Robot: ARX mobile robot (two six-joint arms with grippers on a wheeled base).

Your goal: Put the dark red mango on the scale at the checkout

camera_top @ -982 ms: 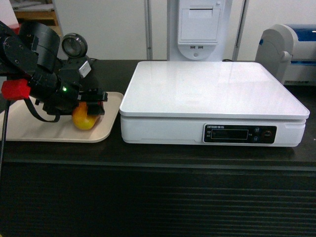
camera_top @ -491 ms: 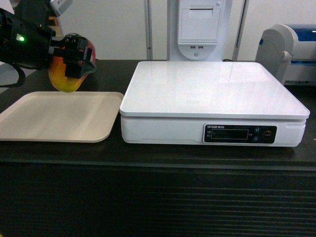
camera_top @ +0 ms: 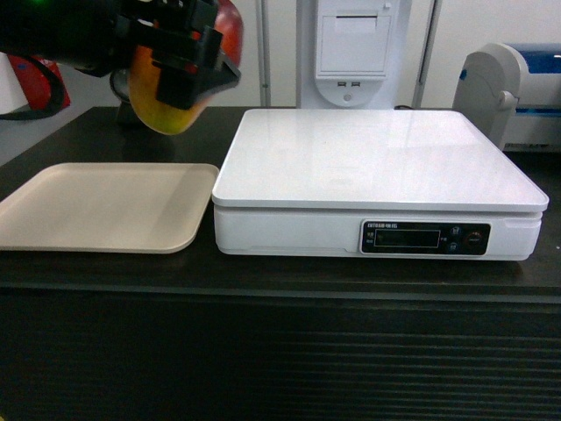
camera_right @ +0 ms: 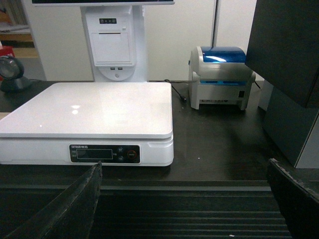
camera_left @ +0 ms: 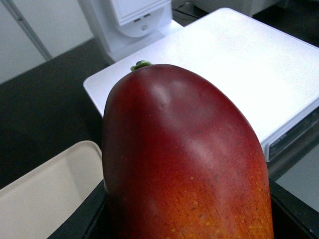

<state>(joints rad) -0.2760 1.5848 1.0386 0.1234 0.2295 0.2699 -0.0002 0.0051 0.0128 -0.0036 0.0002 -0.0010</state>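
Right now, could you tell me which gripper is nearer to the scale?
Left. The left gripper, holding the dark red mango, hangs in the air just past the scale's left edge. The right gripper is held back in front of the checkout counter.

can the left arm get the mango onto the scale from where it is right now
Probably yes. The left gripper holds the dark red mango in the air just left of the scale, whose white platform shows nothing on it, and nothing stands between them.
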